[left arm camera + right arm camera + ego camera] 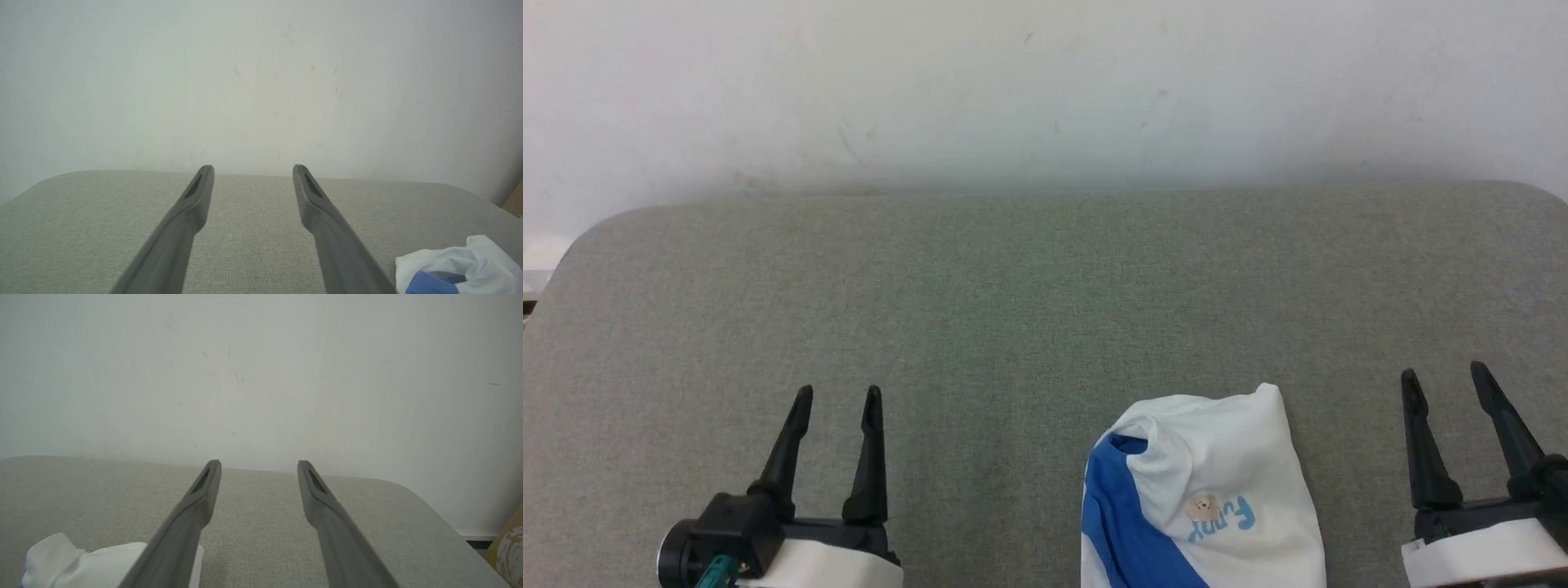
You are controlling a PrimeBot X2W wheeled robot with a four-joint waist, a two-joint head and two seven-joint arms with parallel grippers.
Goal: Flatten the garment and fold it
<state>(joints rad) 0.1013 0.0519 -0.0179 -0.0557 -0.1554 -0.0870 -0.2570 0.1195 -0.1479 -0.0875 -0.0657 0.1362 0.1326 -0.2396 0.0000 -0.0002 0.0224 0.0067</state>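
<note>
The garment (1217,490), a white T-shirt with a royal-blue sleeve and a small bear print, lies bunched near the front edge of the grey table (1045,310), right of centre. My left gripper (837,400) hovers open at the lower left, well apart from the shirt. Open too, my right gripper (1445,377) sits at the lower right, just beyond the shirt's right side. In the left wrist view my left gripper (253,171) has the garment (470,261) at the lower right corner. The right wrist view has my right gripper (259,466) with the garment (81,563) at the lower left.
A pale wall (1045,90) rises directly behind the table's far edge. The table's corners are rounded. A yellowish object (510,547) stands on the floor past the table's right end.
</note>
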